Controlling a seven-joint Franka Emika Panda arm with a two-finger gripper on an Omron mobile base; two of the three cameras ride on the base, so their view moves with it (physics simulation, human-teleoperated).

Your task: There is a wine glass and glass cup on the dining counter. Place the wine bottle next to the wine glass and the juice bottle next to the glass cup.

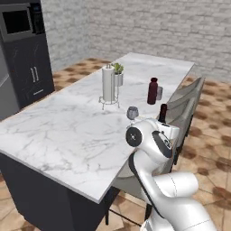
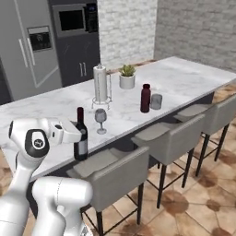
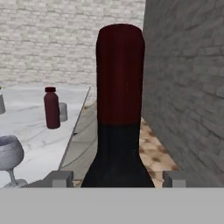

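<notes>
Wine bottle [image 2: 81, 138] is grasped at its shoulder by the fingers [image 3: 63, 178], held just off the table's edge near the wine glass [image 2: 100, 119]; pairing apparently intended.

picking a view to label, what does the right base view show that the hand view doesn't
Right base view alone: the paper-towel roll, the potted plant, the grey stools, the fridge, and the wine bottle's pale label, held just off the dining counter's edge. Hand view alone: the tool's fingertips either side of the bottle's shoulder, and its dark red capsule up close. Both: wine bottle, wine glass, juice bottle, glass cup, counter.
</notes>
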